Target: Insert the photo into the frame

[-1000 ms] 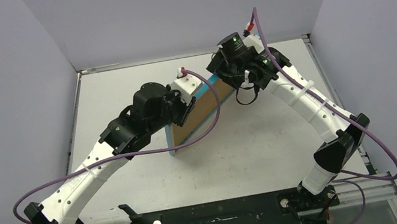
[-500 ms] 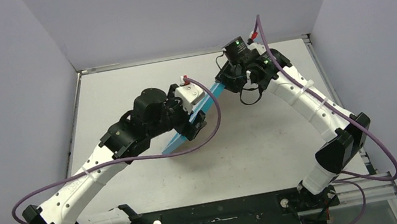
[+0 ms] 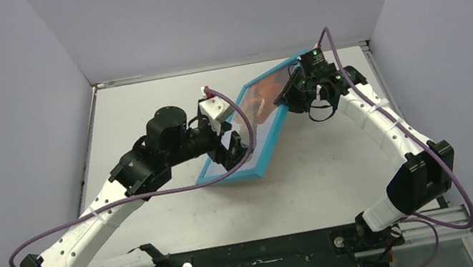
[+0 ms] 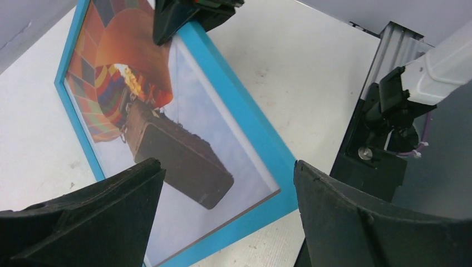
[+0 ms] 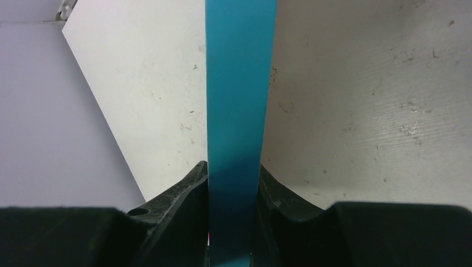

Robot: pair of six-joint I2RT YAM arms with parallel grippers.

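Observation:
The turquoise frame (image 3: 234, 177) lies front side up at the table's middle, tilted, with its far right end raised. The photo (image 3: 259, 104) of an orange balloon with a brown basket shows inside it behind the pane. My right gripper (image 3: 292, 91) is shut on the frame's far right edge. In the right wrist view the frame's edge (image 5: 236, 83) runs between the jaws of that gripper (image 5: 234, 172). My left gripper (image 3: 229, 150) hovers open over the frame's near half, touching nothing. The left wrist view shows the frame (image 4: 245, 119), the photo (image 4: 167, 128), my left gripper (image 4: 228, 167) and my right gripper (image 4: 181, 19).
Grey walls close in the white table (image 3: 144, 120) on the left, back and right. A metal rail (image 3: 376, 74) runs along the right edge. The right arm's black base mount (image 4: 378, 161) stands near the front edge. My left arm's purple cable (image 3: 248, 131) loops over the frame.
The frame has turned over from brown back showing to front side up. My left gripper let go of it and opened. My right gripper shut on its far edge and moved down.

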